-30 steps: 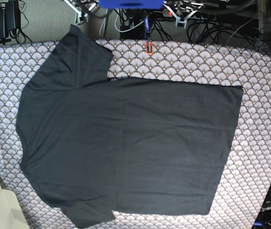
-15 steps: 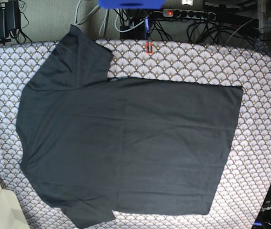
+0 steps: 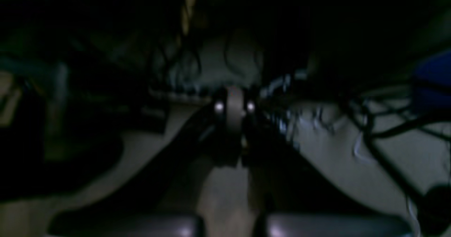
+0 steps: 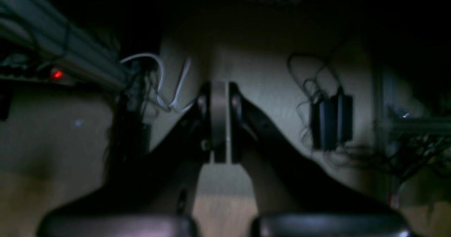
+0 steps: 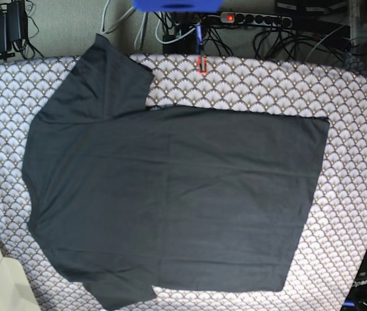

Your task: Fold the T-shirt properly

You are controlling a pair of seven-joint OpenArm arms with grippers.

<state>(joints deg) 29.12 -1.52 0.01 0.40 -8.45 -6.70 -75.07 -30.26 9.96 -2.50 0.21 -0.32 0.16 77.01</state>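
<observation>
- T-shirt (image 5: 170,194), dark and plain, lies spread out on the scalloped cloth (image 5: 358,162), and I take it as my landmark for everything else.
- Sleeves stick out at its left end in the base view: one (image 5: 102,84) reaches up towards the cloth's far edge, the other (image 5: 120,288) down towards the near edge.
- Neckline (image 5: 30,197), a shallow curve, sits between those sleeves, while the straight hem (image 5: 306,207) runs down the shirt's right side (light creases cross the fabric between them).
- Jaws of my left gripper (image 3: 230,124) are together, well apart from the shirt, with blurred cables (image 3: 391,170) behind them in that dim wrist view.
- Jaws of my right gripper (image 4: 220,120) are together too, also away from the shirt; two black boxes (image 4: 331,122) show beside them.
- Power strip (image 5: 261,20), its red light glowing, sits beyond the shirt, past the cloth's far edge.
- Blue thing (image 5: 178,5), partly cut off, shows above the shirt at the top of the base view (I cannot tell what it is).
</observation>
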